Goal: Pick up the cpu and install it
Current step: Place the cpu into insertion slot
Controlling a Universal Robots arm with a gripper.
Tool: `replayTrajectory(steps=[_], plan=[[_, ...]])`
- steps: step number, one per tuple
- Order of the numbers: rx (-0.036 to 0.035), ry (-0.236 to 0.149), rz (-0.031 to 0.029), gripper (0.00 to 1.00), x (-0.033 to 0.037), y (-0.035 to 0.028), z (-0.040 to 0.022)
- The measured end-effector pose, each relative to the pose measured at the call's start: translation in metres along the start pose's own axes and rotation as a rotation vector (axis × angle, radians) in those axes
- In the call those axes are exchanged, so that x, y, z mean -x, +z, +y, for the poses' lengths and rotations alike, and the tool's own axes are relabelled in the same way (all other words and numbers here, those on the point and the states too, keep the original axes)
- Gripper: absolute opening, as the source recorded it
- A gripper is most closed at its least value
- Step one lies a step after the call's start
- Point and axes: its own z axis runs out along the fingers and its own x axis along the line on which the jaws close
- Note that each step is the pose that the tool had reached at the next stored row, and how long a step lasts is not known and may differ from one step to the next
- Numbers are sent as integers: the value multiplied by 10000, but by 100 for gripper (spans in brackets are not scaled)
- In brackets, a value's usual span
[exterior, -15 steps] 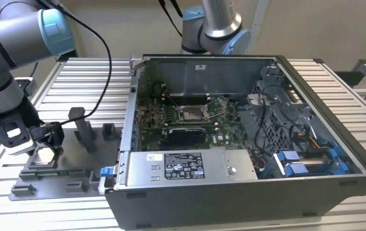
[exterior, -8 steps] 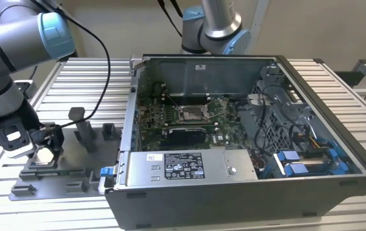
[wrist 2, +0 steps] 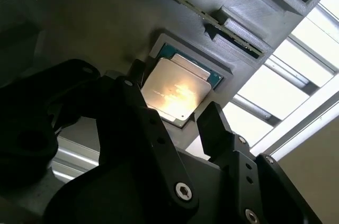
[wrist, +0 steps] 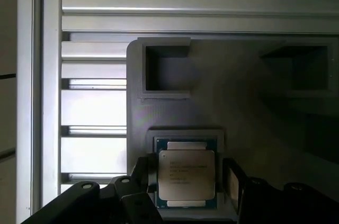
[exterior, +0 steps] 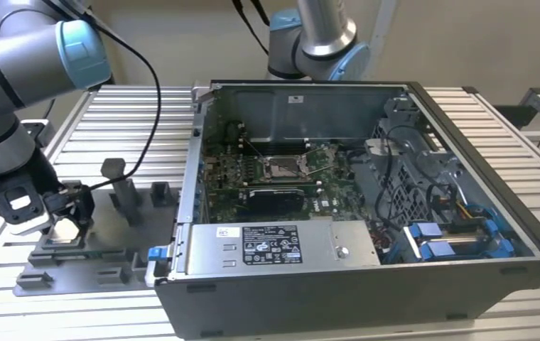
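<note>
1. Two fingers (wrist: 231,179) of my gripper (wrist: 188,177) straddle the cpu (wrist: 186,173), jaws wide, seemingly not touching it.
2. I see the cpu lying flat in the fixture (wrist: 238,107) recess, on the exterior view's left of the case (exterior: 365,298).

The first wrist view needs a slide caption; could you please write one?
Open gripper astride the cpu, seated in its grey fixture.
</note>
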Motion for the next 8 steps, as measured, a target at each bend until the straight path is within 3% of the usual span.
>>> replayTrajectory(steps=[3, 8], plan=[[0, 0, 0, 100, -1, 0, 0], [0, 4, 58, 100, -1, -1, 0]])
